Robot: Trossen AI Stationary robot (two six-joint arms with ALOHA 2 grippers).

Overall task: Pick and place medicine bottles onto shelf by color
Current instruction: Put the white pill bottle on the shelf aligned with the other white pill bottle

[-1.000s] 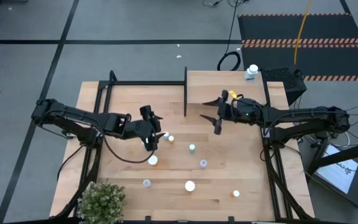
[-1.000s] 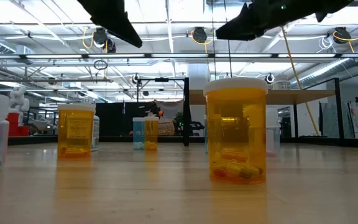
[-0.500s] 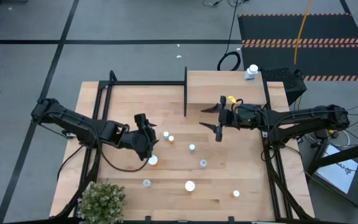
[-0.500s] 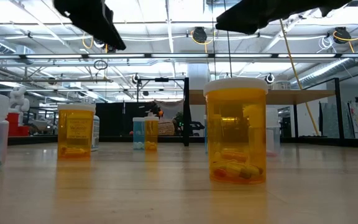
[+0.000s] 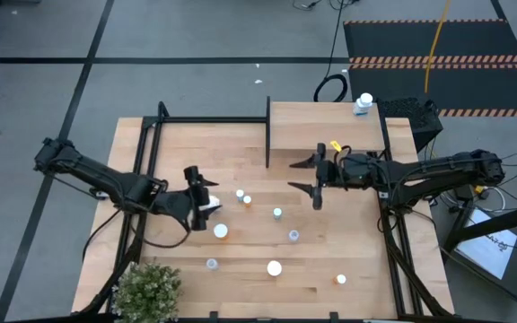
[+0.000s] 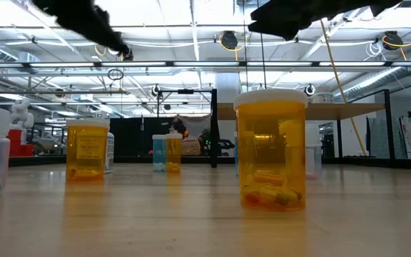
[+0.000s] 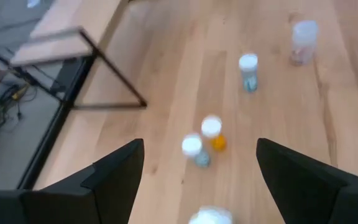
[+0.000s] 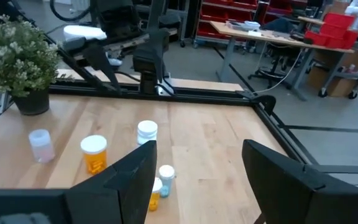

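Both tools hang open and empty, the left tool [image 5: 199, 199] left of centre and the right tool [image 5: 313, 176] right of centre, because the medicine bottles [image 5: 277, 213] stand scattered across the worktop [image 5: 357, 242], below the shelf [image 5: 321, 126] at upper centre.

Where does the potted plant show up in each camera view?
High view: potted plant at the table's near left corner.
Low view: not in it.
Left wrist view: not in it.
Right wrist view: potted plant at the far side of the table, beyond the bottles.
Shared landmark: the pair of small bottles standing side by side mid-table, also in the left wrist and right wrist views.
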